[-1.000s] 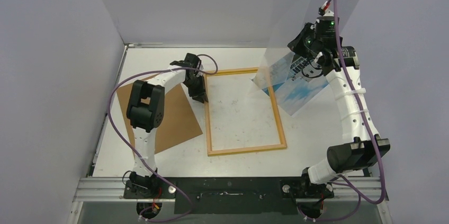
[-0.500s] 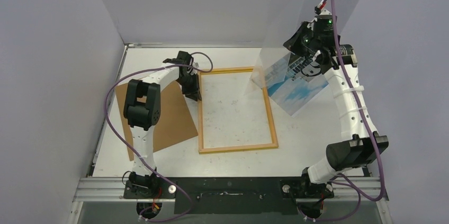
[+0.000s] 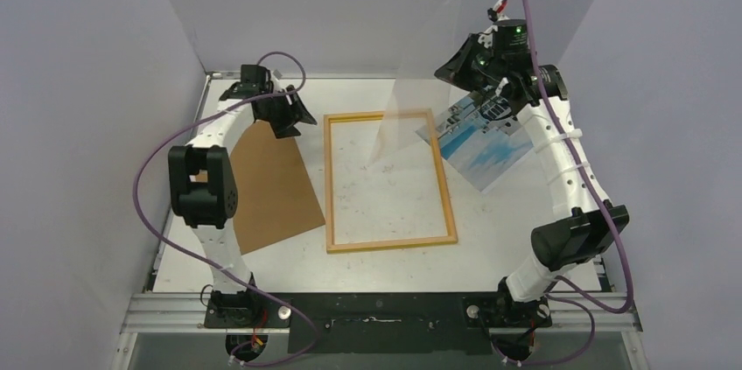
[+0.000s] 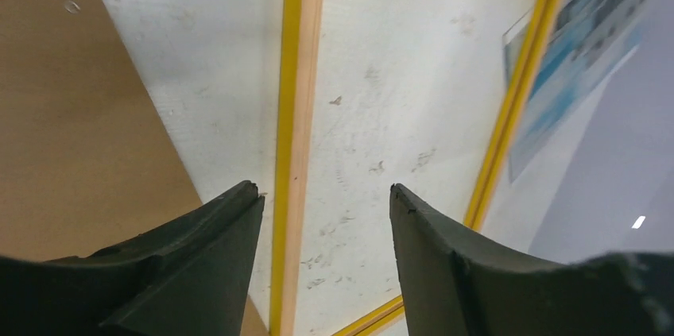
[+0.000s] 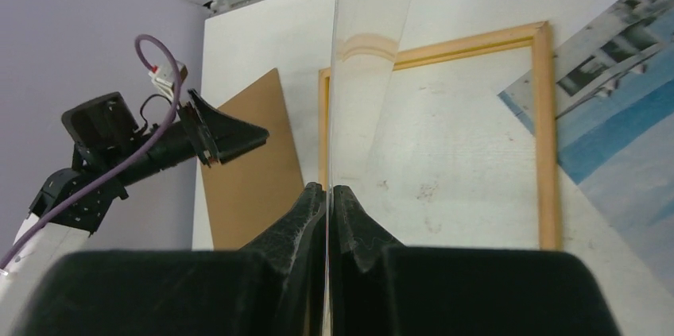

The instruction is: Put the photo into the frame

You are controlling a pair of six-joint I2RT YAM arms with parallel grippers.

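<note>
The frame (image 3: 391,241) is laid flat at mid-counter (image 3: 499,221), wood side up, and bare counter and a corner of the photo are seen inside it. The board (image 3: 271,186) is laid just to its left, and the board's left edge is hidden by the left arm. Farther back, the left tool (image 3: 297,116) is held open and empty above the gap between board and frame. The photo (image 3: 490,156) is laid to the right of the frame, with one corner tucked under the frame's right rail and its far part covered by the right arm. The right tool (image 3: 455,71) is clamped on a clear pane (image 5: 366,34), whose outline can barely be made out from above.
</note>
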